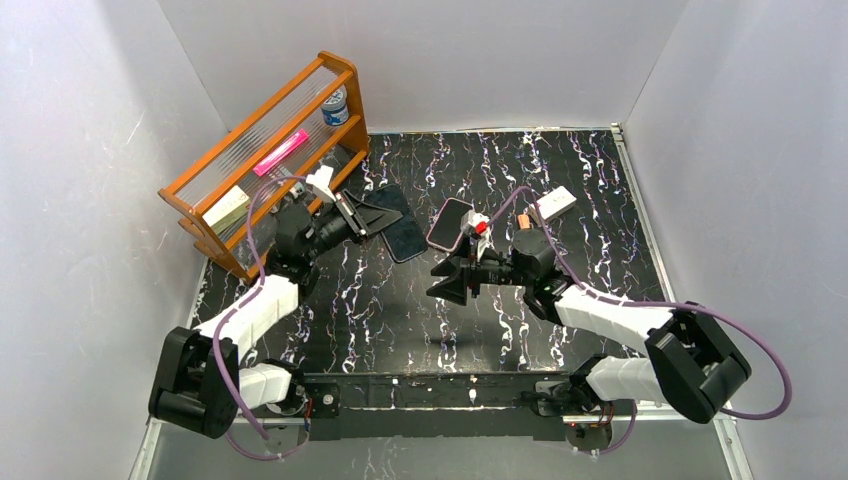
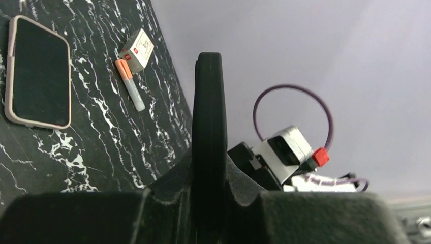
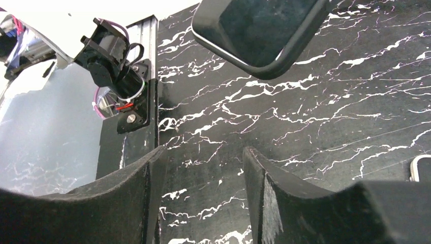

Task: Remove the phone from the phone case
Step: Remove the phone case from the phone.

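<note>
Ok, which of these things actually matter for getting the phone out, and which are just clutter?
In the job: black phone case, clamped in the left gripper; pink-edged phone, lying on the table; right gripper, open and empty.
Lying about: orange-capped marker, small white box, wooden rack.

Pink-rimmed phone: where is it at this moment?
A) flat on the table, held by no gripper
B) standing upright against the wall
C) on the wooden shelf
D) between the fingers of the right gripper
A: the pink-rimmed phone lies flat on the table; the right gripper is open and empty, and the left gripper is shut on a thin black object instead.
</note>
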